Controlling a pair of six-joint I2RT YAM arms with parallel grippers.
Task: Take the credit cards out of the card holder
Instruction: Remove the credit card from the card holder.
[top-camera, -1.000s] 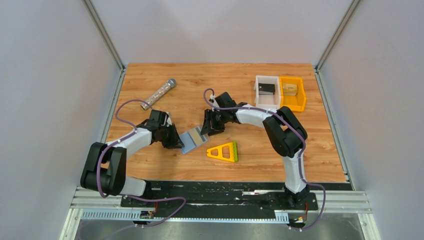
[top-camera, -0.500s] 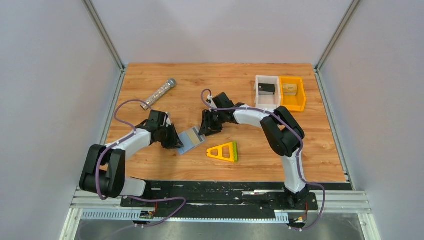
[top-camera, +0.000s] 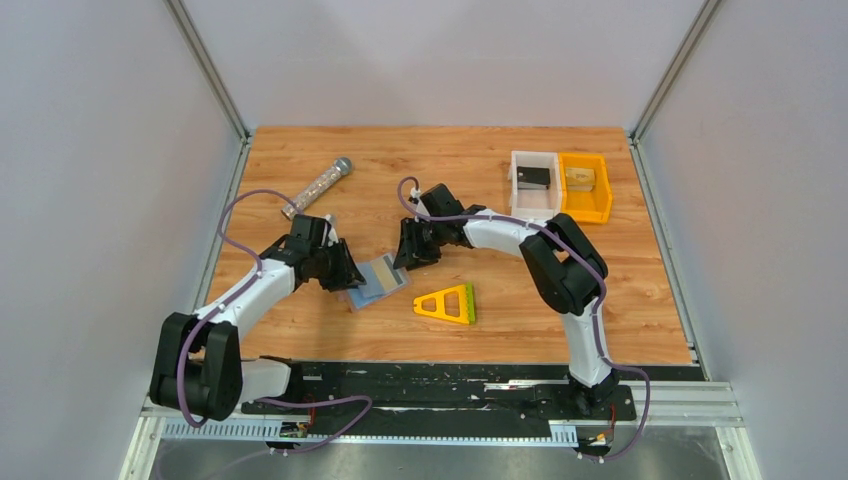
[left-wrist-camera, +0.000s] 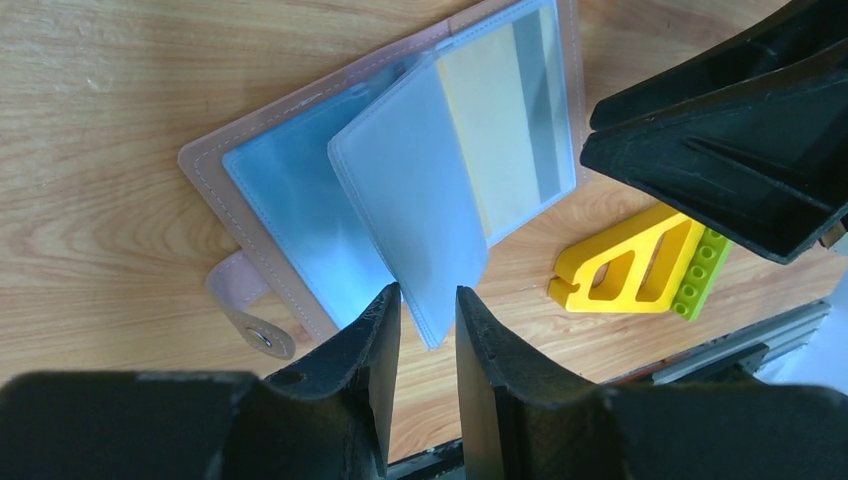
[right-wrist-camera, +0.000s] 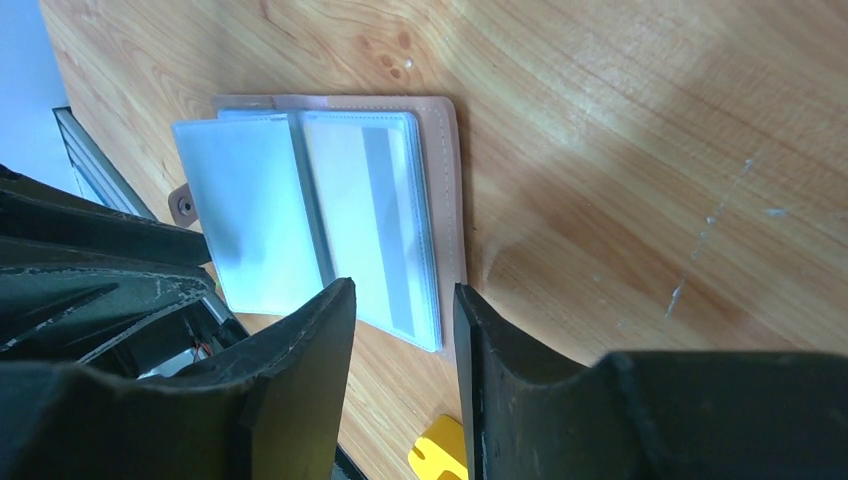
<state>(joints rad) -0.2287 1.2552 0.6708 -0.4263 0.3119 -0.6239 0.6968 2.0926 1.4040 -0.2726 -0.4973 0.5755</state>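
The card holder lies open on the wooden table, with pinkish-brown covers and clear blue-tinted sleeves. In the left wrist view the holder has one sleeve standing up, and a tan card with a grey stripe sits in the sleeve behind it. My left gripper is at the holder's left end, its jaws a little apart with the raised sleeve's corner between them. My right gripper hovers at the holder's far end, its jaws open over the card's sleeve.
A yellow-and-green triangular frame lies just right of the holder, near the front. A white bin and an orange bin stand at the back right. A glittery tube lies at the back left.
Both grippers have shifted a little to the left, and the card holder has slid slightly left with them. The left arm's elbow has swung outward.
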